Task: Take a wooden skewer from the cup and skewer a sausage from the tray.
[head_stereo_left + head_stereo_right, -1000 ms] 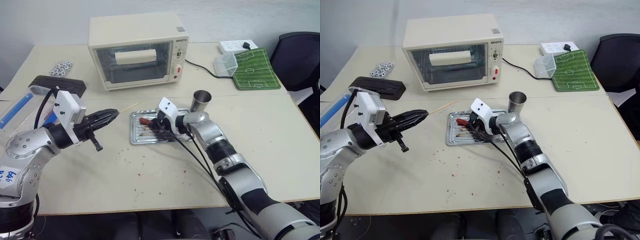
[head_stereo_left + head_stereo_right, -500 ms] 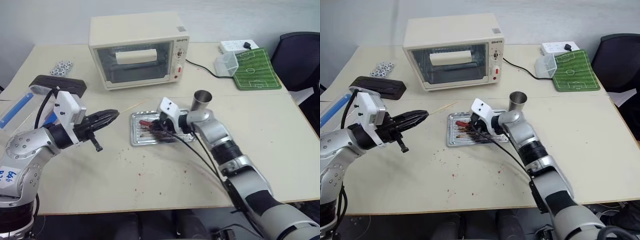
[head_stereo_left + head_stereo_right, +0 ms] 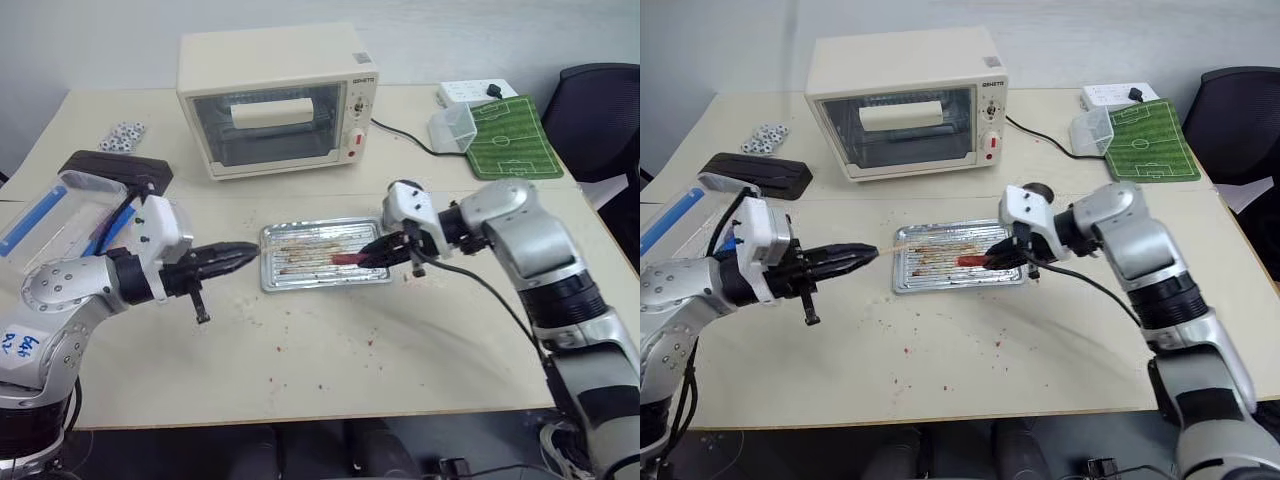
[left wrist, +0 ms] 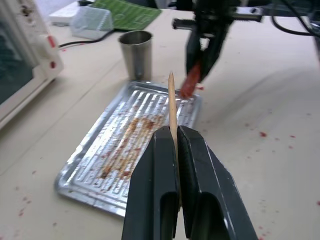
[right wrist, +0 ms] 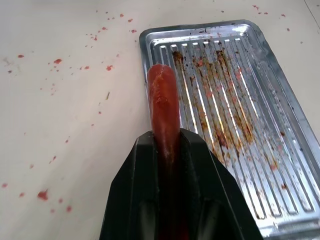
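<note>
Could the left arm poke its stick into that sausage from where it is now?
Probably yes: the wooden skewer in the left gripper points toward the sausage, held by the right gripper above the tray, nothing between.

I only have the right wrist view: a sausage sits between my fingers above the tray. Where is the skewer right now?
Observer: The wooden skewer is clamped in the left gripper, its sharp end aimed across the tray toward the sausage.
Operator: Is the tip touching the sausage?
Observer: No. In the left eye view there is a gap over the tray between the skewer's tip and the sausage held by the right gripper.
Operator: Anything else left in the tray?
Observer: No more sausages, just brown-stained ridges.
Operator: And the cup?
Observer: The cup stands upright on the table, just beyond the tray's far corner.
</note>
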Action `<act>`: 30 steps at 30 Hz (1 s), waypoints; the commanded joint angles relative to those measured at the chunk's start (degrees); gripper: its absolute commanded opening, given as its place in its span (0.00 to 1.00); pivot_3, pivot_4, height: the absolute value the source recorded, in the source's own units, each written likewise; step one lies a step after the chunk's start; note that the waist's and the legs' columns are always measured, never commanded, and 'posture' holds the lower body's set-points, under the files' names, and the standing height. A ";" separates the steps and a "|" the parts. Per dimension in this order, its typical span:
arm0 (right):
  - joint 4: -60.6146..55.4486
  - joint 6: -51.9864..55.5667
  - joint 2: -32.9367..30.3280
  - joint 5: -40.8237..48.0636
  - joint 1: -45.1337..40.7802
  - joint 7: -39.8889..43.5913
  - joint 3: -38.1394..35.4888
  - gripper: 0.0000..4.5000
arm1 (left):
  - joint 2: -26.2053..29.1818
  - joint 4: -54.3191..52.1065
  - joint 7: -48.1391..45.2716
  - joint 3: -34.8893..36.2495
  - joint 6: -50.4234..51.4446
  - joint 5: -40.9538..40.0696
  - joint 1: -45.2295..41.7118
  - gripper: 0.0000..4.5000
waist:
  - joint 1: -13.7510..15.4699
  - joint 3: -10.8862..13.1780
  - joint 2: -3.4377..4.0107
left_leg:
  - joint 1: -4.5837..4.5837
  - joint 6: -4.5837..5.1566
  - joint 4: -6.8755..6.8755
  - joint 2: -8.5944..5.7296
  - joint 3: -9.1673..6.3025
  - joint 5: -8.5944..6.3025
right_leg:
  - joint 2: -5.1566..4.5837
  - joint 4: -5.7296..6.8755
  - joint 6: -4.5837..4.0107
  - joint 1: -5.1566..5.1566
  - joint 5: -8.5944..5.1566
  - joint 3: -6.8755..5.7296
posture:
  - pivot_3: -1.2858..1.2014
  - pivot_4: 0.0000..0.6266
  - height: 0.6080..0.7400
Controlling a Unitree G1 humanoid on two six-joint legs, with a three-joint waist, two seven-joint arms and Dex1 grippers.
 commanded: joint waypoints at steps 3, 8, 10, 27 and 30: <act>-4.35 1.06 -2.29 2.61 0.11 0.23 -2.25 0.06 | 1.94 -1.68 -3.45 -0.05 -0.15 -1.61 -0.19 0.00 | 0.06 0.00 0.01 | 0.01 0.00 0.00 0.00 -0.01 0.00 | 0.01 0.03 -0.01 -0.01 -0.01 0.01 | 0.52 0.24 1.00; -6.87 2.25 -4.36 4.12 1.31 -0.11 -2.70 0.06 | 1.54 0.61 -4.22 -1.18 -0.94 -0.37 -2.31 0.00 | 0.50 0.00 0.00 | 0.00 0.01 0.03 -0.02 -0.01 0.00 | -0.02 0.01 -0.02 0.01 -0.01 0.01 | 0.52 0.24 1.00; -7.62 2.40 -5.10 4.39 1.99 -0.20 -2.89 0.06 | 1.66 1.44 -4.69 -1.21 -1.40 0.12 -2.64 0.00 | 0.51 0.00 0.00 | 0.00 0.01 0.04 -0.02 -0.01 0.01 | -0.02 0.01 -0.02 0.01 -0.01 0.01 | 0.52 0.24 1.00; -12.00 5.63 -7.61 7.89 3.03 -1.73 -4.29 0.06 | 1.56 3.71 -6.48 -2.24 -3.22 1.88 -4.11 0.00 | 0.51 0.00 0.00 | 0.00 0.02 0.05 -0.01 -0.01 0.01 | 0.00 0.04 -0.02 0.00 -0.01 0.00 | 0.52 0.24 1.00; -13.15 6.05 -8.16 8.70 3.80 -1.94 -4.50 0.06 | 1.64 4.07 -6.83 -2.31 -3.47 2.11 -4.30 0.00 | 0.57 0.00 0.00 | 0.00 0.02 0.06 -0.02 -0.01 0.01 | -0.01 0.04 -0.02 0.00 -0.01 0.00 | 0.52 0.24 1.00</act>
